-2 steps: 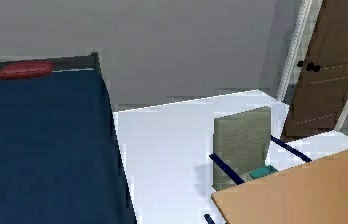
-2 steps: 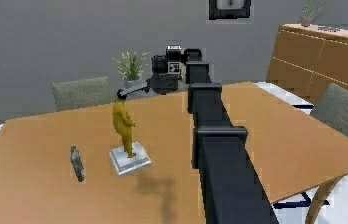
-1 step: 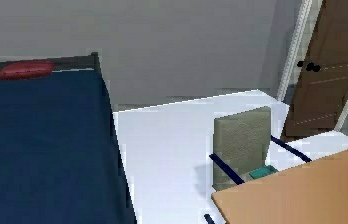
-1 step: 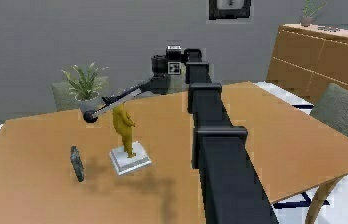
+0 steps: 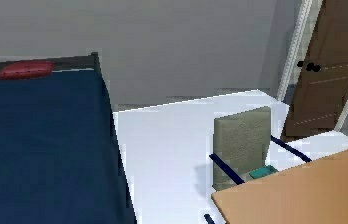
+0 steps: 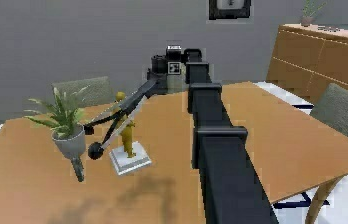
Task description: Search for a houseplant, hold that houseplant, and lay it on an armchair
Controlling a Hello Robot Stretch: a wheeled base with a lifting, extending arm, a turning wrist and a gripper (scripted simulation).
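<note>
Gripper sat left of centre in the arm side view, with its fingers next to the houseplant. Couldn't tell whether it held anything. Plant was at the frame's left against the wooden table, just beside a yellow figurine. Judgement: light, top-heavy, pot rigid and probably smooth, leaves floppy. Take it by the pot. No legible writing.
</note>
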